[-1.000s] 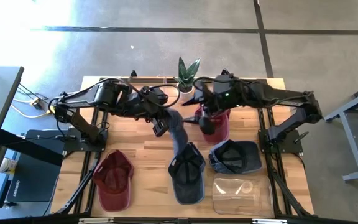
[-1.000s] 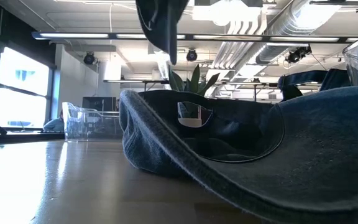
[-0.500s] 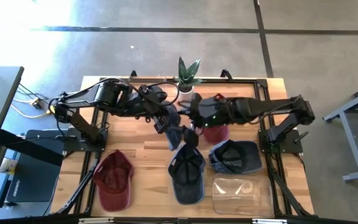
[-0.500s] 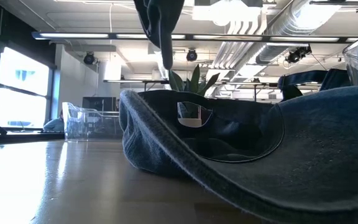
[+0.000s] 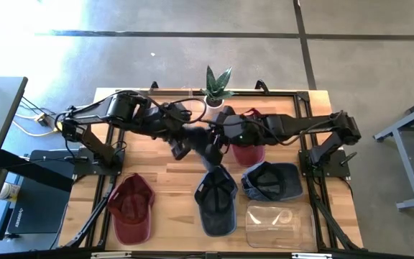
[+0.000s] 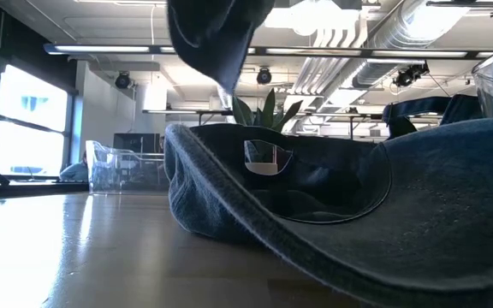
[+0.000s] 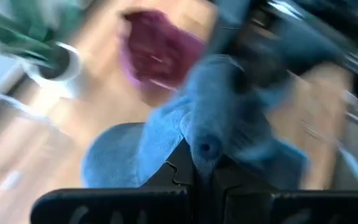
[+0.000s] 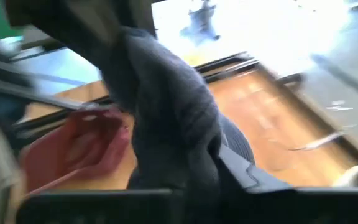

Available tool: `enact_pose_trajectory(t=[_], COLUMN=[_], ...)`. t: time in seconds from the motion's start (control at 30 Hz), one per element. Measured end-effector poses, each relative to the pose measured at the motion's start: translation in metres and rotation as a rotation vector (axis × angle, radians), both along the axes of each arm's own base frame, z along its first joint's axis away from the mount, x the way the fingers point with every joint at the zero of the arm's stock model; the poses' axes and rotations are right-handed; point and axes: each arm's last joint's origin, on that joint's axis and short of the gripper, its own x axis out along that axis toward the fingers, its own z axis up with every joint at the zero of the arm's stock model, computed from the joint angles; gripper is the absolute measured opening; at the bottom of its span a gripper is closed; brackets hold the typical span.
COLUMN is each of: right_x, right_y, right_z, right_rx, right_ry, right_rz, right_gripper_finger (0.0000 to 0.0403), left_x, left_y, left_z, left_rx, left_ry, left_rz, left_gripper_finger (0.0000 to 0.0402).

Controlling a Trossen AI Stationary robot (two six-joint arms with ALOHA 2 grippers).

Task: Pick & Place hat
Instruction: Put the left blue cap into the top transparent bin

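Observation:
A dark blue-grey hat (image 5: pixel 208 147) hangs above the middle of the table, and its lower edge shows at the top of the low view (image 6: pixel 216 38). My left gripper (image 5: pixel 187 142) is shut on it from the table's left. My right gripper (image 5: pixel 220 137) is shut on it from the right. In the left wrist view the hat (image 7: pixel 229 106) fills the middle, and in the right wrist view it (image 8: pixel 169 118) bunches in front of the fingers. My left gripper pinches the hat's crown cloth beside a small eyelet (image 7: pixel 205 148) between its two fingers, slanting down from the table's left. The hat is lifted clear of the table. My right gripper pinches a bunched fold of the hat's cloth (image 8: pixel 179 165), coming from the table's right and slanting slightly down. The cloth bulges over the fingers; the layers cannot be counted.
On the table lie a maroon hat (image 5: pixel 130 208) near left, a navy cap (image 5: pixel 216 203) near middle, a blue-grey cap (image 5: pixel 272 180) and a clear container (image 5: pixel 279 224) near right. Another maroon hat (image 5: pixel 250 151) lies under my right arm. A potted plant (image 5: pixel 217 83) stands at the far edge.
My right gripper has moved toward the table's left and down to the hanging hat, rolled, and shut on it. The hat, which hung long and narrow below my left gripper, is now bunched up between the two grippers and shows wider in the low view.

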Motion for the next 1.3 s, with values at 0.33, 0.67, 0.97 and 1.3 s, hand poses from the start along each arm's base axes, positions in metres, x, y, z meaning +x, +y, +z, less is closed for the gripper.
enact_pose_trajectory(t=[0.33,0.67,0.97,1.3], right_x=[0.033,0.098,0.113,0.127], right_y=[-0.031,-0.089,-0.11,-0.097], right_z=[-0.027,-0.134,-0.148,-0.172], right_rx=[0.4,0.686,1.0,1.028], right_ry=[0.012,0.114,0.067,0.079], right_rz=[0.336,0.514,0.766,0.753], right_gripper_finger=[0.0026,0.0028,0.0027,0.0028], left_x=[-0.022,-0.046,-0.064,-0.071], left_y=[-0.01,-0.017,-0.027,-0.023], left_z=[-0.011,-0.001,0.006,0.01], left_rx=[-0.331,-0.4,-0.433,-0.389], left_ry=[0.251,0.227,0.202,0.172], left_rz=[-0.253,-0.255,-0.183,-0.153], left_gripper_finger=[0.0113,0.0155,0.0156,0.0156])
